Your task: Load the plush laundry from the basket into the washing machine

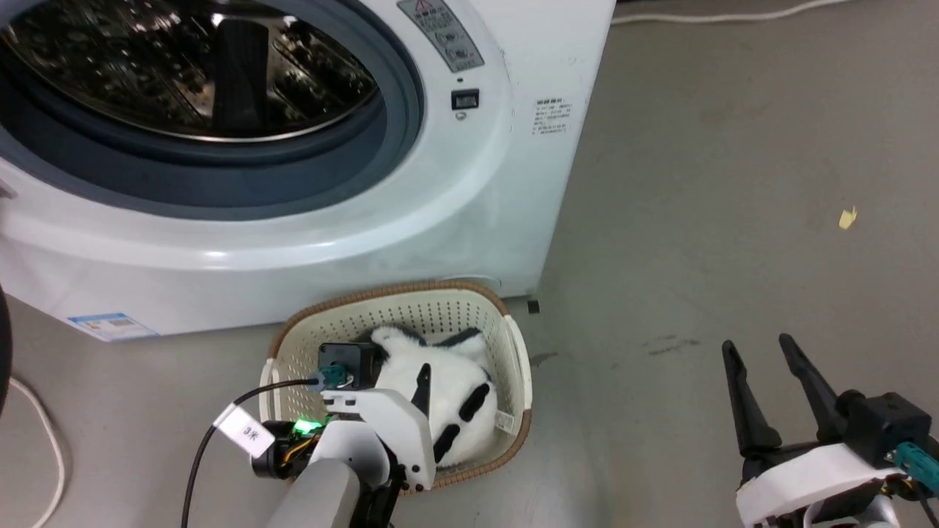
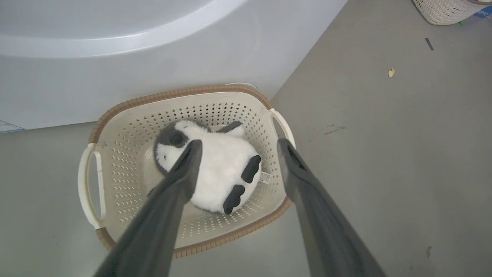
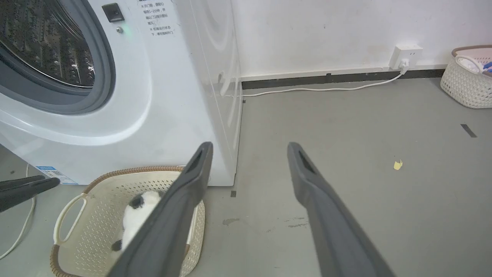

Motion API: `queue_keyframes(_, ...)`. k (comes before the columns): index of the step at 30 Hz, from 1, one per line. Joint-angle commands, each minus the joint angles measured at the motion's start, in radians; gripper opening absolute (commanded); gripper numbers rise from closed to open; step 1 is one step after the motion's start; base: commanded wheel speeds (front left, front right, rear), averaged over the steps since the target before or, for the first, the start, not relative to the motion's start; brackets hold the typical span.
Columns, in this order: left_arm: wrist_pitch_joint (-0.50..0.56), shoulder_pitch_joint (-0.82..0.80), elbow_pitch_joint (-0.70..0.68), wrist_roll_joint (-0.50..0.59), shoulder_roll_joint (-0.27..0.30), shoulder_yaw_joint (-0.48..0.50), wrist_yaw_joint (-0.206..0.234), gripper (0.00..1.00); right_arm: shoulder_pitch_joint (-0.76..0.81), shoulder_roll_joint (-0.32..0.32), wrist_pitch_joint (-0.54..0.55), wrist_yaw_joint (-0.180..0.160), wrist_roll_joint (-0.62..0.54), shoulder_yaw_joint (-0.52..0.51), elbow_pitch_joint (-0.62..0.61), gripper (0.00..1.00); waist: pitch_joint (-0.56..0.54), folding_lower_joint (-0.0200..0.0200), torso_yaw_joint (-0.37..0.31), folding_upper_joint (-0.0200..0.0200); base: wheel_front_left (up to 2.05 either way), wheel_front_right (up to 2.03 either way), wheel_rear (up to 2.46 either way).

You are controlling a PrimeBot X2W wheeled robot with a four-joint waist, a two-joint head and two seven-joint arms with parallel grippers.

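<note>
The washing machine [image 1: 469, 183] stands at the upper left, its porthole open onto the steel drum [image 1: 183, 66]. In front of it on the floor sits the basket [image 1: 396, 292] with the plush laundry [image 1: 455, 381] lying inside. My left gripper [image 2: 239, 145] hangs open above the basket. One of its fingers [image 2: 188, 161] is over the plush and the other is over the basket's right handle, neither touching. My right gripper [image 1: 757, 343] is open and empty above bare floor, well to the right of the basket [image 3: 127, 170].
A second white basket [image 3: 467, 84] stands by the wall at the far right. A wall socket [image 3: 405, 54] feeds a white cable along the skirting. A yellow scrap [image 1: 847, 218] lies on the grey floor. Another cable [image 1: 44, 433] curls at the left.
</note>
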Motion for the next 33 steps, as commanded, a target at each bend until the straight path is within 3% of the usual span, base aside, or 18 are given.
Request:
queue_keyframes(1,0.004,-0.038,0.036,-0.022,0.002,-0.024,0.008,1.00,-0.024,0.002,-0.012,0.000,0.010,-0.006,-0.009,1.00,0.035,-0.0001,-0.005,0.0000,0.00,0.00,0.00)
queue_keyframes(5,-0.013,-0.110,0.133,-0.074,0.002,-0.075,0.017,1.00,-0.036,0.002,-0.026,-0.001,0.025,-0.021,-0.039,1.00,0.120,-0.0001,-0.011,0.0000,0.00,0.00,0.00)
queue_keyframes(33,-0.077,-0.403,0.458,-0.262,0.002,-0.231,0.059,1.00,-0.046,-0.004,-0.052,-0.001,0.078,-0.080,-0.156,1.00,0.416,-0.0001,-0.003,0.0000,0.00,0.00,0.00)
